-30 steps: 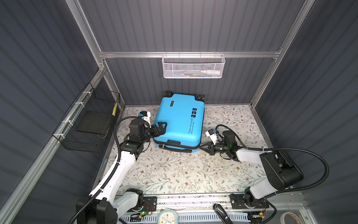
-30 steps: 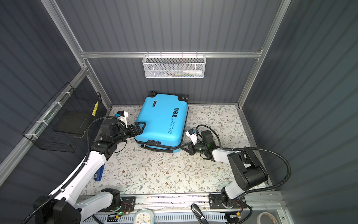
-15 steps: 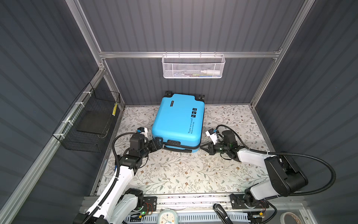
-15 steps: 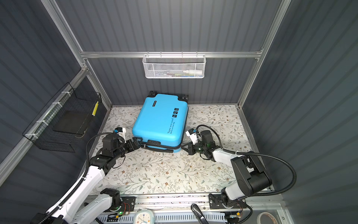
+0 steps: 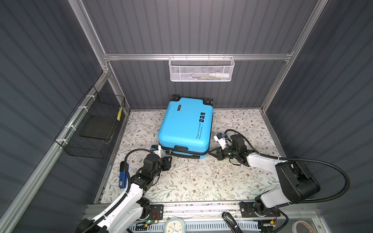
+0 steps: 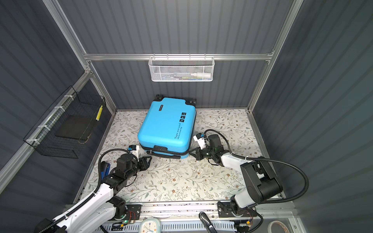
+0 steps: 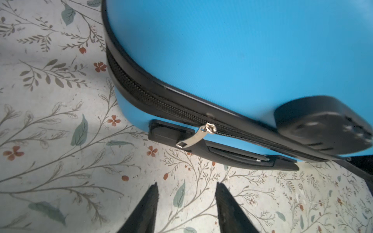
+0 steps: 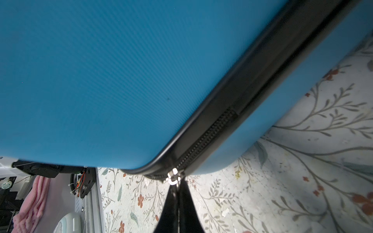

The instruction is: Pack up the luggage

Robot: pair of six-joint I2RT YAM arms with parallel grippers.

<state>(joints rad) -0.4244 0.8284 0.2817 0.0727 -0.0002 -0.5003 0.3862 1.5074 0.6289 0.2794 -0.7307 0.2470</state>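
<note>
The luggage lies flat and closed on the floral table, wheels toward the back wall. My left gripper is a little above the table just off its front left corner, open, with only tabletop between the fingers. A silver zipper pull hangs from the black zipper a short way ahead of it, above the black handle. My right gripper is at the front right corner, shut on a second zipper pull, whose slider sits at the tips.
A white mesh basket hangs on the back wall and a black wire basket on the left wall. A blue object lies by the table's left edge. A clock and tape roll sit beyond the front rail.
My left arm dropped from the luggage's left side to a little above the table by its front left corner, and its jaws narrowed. The right gripper stayed shut at the front right corner.
</note>
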